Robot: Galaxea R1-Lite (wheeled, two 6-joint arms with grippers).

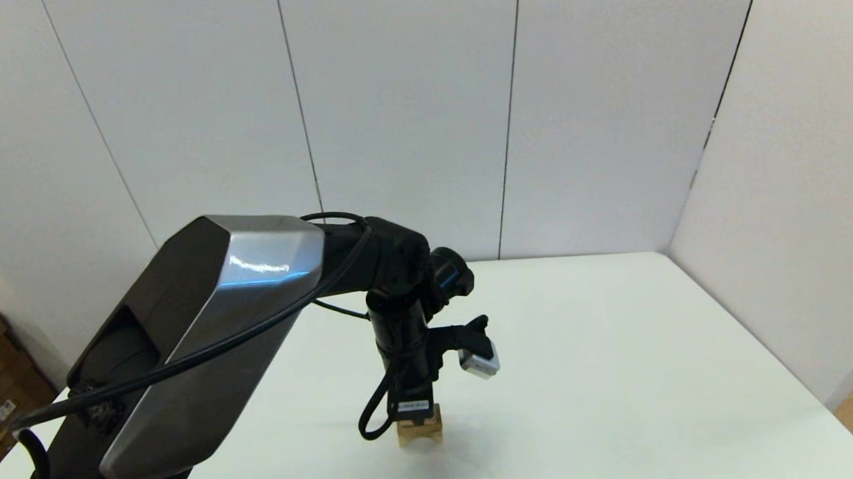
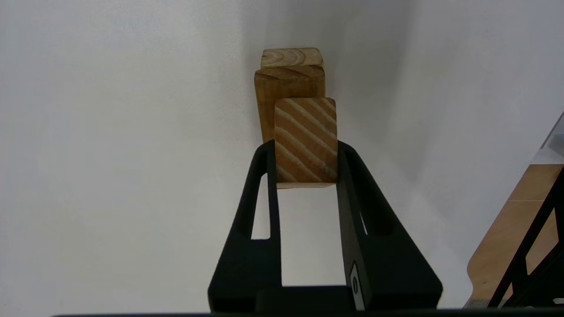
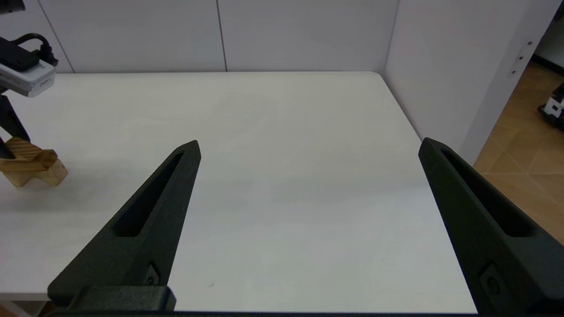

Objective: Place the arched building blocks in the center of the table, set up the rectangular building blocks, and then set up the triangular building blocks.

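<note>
My left gripper (image 2: 306, 152) pinches a small light-wood triangular block (image 2: 306, 140) with bold diagonal grain stripes, one black finger (image 2: 269, 176) pressed against each side of it. I hold it directly over the other two pieces. Beneath it sits the darker light-brown rectangular wooden brick (image 2: 282, 94), and under that the pale arched wooden block (image 2: 291, 57), whose end grain shows as curved rings in my left wrist view. Whether the triangle already touches the brick, I cannot tell.

In the head view, the stack (image 1: 419, 425) stands on the large white table (image 1: 619, 375) near its front middle, mostly hidden under my left arm and gripper (image 1: 414, 410); only a tan lump with a small notch underneath shows there. The stripes on the wedge and the separate layers are clear only from my left wrist.

The right wrist view gives the side profile: the arch (image 3: 33, 172) rests on the table with its cut-out facing down, wood pieces on top of it, and my left gripper's finger comes down onto them at the picture's edge.

My right gripper (image 3: 308, 149) hangs above the table's near right part, fingers spread wide apart and holding nothing, well apart from the stack.
</note>
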